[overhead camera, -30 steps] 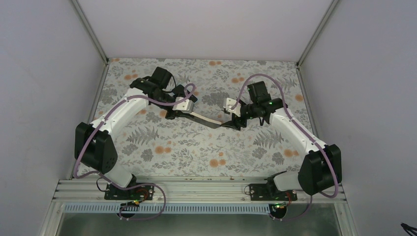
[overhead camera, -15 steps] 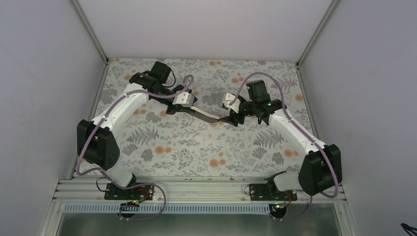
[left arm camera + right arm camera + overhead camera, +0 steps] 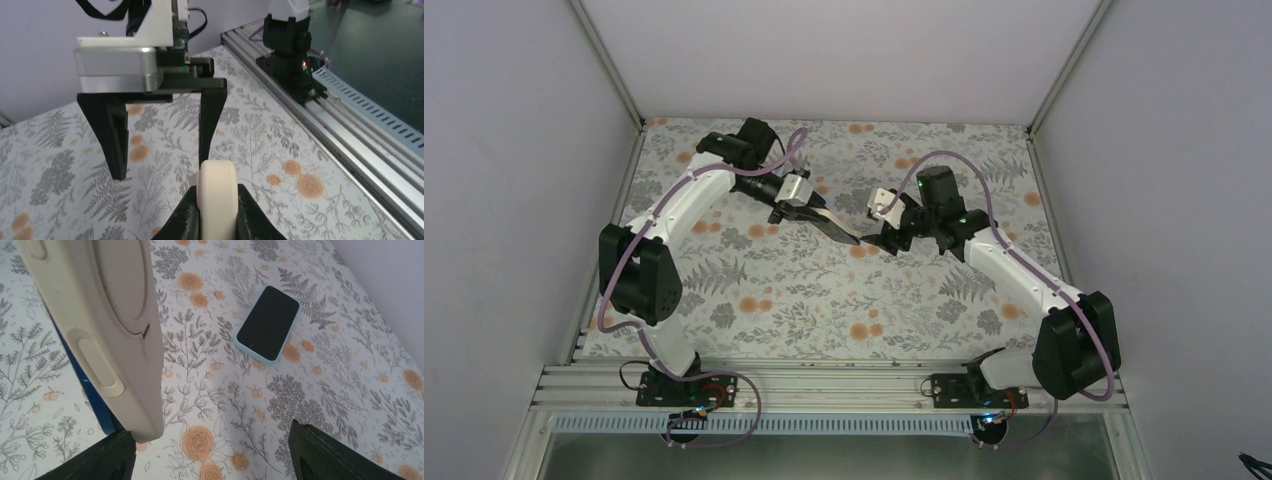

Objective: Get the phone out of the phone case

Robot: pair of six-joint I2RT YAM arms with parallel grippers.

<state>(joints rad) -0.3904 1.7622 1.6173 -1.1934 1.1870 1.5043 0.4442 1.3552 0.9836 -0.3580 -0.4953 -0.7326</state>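
Observation:
A cream phone case (image 3: pixel 216 192) holding a blue phone (image 3: pixel 97 405) is held in the air, edge-on. My left gripper (image 3: pixel 216 212) is shut on one end of it; in the top view this gripper (image 3: pixel 809 212) holds the case (image 3: pixel 836 228) above the mat's middle. My right gripper (image 3: pixel 212 455) is open wide at the other end. Its left finger (image 3: pixel 112 457) sits by the case's (image 3: pixel 100 315) lower corner, with nothing between the jaws. The left wrist view shows the right gripper (image 3: pixel 162 167) open, one finger just behind the case's tip.
A second phone with a dark screen in a light blue case (image 3: pixel 268 322) lies flat on the floral mat (image 3: pixel 824 300) beyond the right gripper. Grey walls enclose the mat on three sides. An aluminium rail (image 3: pixel 824 385) runs along the near edge.
My left gripper has carried the case towards the far side and tilted it more on edge. My right gripper has followed to the left, staying at the case's free end.

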